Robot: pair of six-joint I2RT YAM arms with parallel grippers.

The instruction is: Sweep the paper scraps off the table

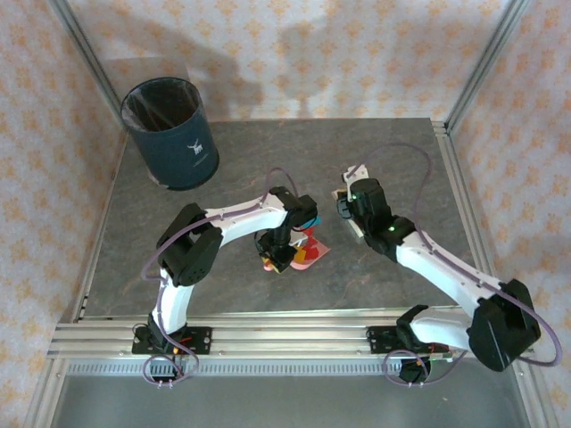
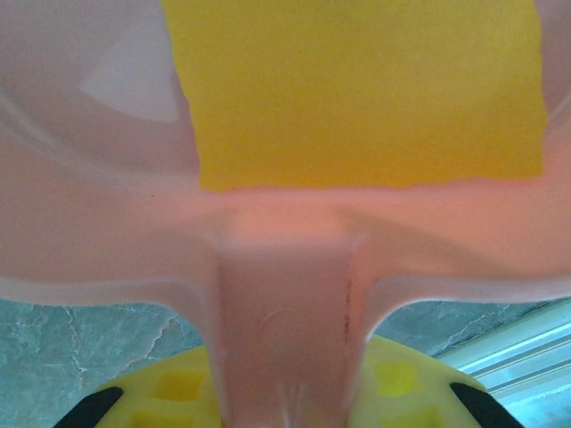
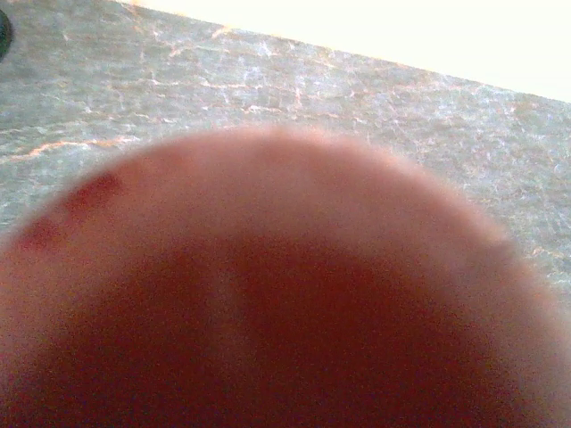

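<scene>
My left gripper (image 1: 284,252) is near the middle of the table (image 1: 125,267), shut on the handle (image 2: 285,339) of the pink dustpan (image 1: 312,256). Its yellow fingers (image 2: 169,397) flank that handle in the left wrist view. One large orange-yellow paper scrap (image 2: 357,89) lies inside the pan, and red paper scraps (image 1: 308,238) show at the pan's top. My right gripper (image 1: 350,203) is to the right of the pan, and a pale brush end (image 1: 357,232) sticks out beside it. A blurred pink-red rounded brush body (image 3: 268,294) presses against the right wrist camera and hides the fingers.
A dark blue bin (image 1: 169,134) with a plastic liner stands at the back left corner. Silver rails (image 1: 268,334) edge the table front and sides. Bare grey table (image 3: 268,80) stretches beyond the brush.
</scene>
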